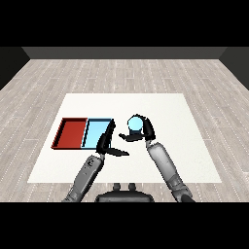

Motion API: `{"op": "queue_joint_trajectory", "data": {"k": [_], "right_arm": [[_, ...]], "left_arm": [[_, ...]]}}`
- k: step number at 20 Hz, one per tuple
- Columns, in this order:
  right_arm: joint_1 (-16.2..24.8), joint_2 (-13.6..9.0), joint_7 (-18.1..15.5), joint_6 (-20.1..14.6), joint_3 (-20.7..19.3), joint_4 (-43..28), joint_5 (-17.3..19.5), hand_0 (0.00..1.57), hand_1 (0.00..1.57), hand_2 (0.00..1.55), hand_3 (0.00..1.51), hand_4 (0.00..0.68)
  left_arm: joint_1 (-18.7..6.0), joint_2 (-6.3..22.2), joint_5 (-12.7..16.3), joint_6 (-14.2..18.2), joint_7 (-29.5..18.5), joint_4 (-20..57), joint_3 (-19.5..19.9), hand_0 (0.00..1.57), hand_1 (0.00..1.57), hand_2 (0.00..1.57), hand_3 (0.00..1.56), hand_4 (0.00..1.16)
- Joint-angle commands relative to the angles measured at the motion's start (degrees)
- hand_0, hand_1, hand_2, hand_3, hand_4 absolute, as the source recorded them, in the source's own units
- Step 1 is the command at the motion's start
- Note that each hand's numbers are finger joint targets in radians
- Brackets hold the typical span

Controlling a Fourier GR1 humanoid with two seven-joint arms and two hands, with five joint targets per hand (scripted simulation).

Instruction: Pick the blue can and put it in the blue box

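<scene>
Right hand curled round the can, holding it up just right of the blue tray. Can apparently clear of the table, though how high is hard to judge from the head view. Grip looks set, thumb on the near-left side, fingers wrapped on the right.

Left hand at the blue tray's near right corner, fingers straight and relaxed, thumb jutting right, holding nothing. Sitting close to the path the can must take.

Red tray touching the blue one on its left; not the target, so no overshooting.

Step in hand, by the look of it: carry leftward and set down. To do it well:
- Keep the can upright and high enough to pass over the tray's right rim.
- Travel left, slightly far, aiming for the middle of the blue floor.
- Mind the left hand; better drawn back near, or passed on the far side.
- Lower until the can's base rests inside, then uncurl.
- Withdraw right and up without brushing the can.

Main risk: clipping the rim or the idle hand mid-carry.
</scene>
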Motion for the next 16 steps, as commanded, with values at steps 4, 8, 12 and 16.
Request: {"op": "queue_joint_trajectory", "data": {"k": [4, 8, 12, 16], "right_arm": [[-1.0, 2.3, 1.3, -1.5, 2.8, 1.4, 1.5, 1.49, 1.49, 1.46, 1.39, 0.576], [-2.1, 2.3, 1.8, 1.0, 1.0, 1.3, 2.3, 1.48, 1.48, 1.46, 1.39, 0.593], [-5.0, 2.3, 3.5, 1.7, 0.7, 1.2, 2.3, 1.48, 1.48, 1.46, 1.39, 0.586], [-2.9, 2.4, 2.9, 3.5, -1.2, 0.3, 2.4, 1.47, 1.47, 1.45, 1.39, 0.587]], "left_arm": [[0.3, 0.0, 0.7, 0.9, -0.2, 0.7, -1.8, 0.00, 0.00, 0.00, 0.00, 0.00], [-2.2, 0.0, 1.4, 1.0, -0.2, 6.2, -0.3, 0.00, 0.00, 0.00, 0.00, 0.00], [-5.3, 0.0, 1.0, 3.2, 0.8, 7.5, -0.6, 0.00, 0.00, 0.00, 0.00, 0.00], [-4.3, 0.0, 2.4, 2.2, -0.6, 10.0, -1.1, 0.00, 0.00, 0.00, 0.00, 0.00]]}}
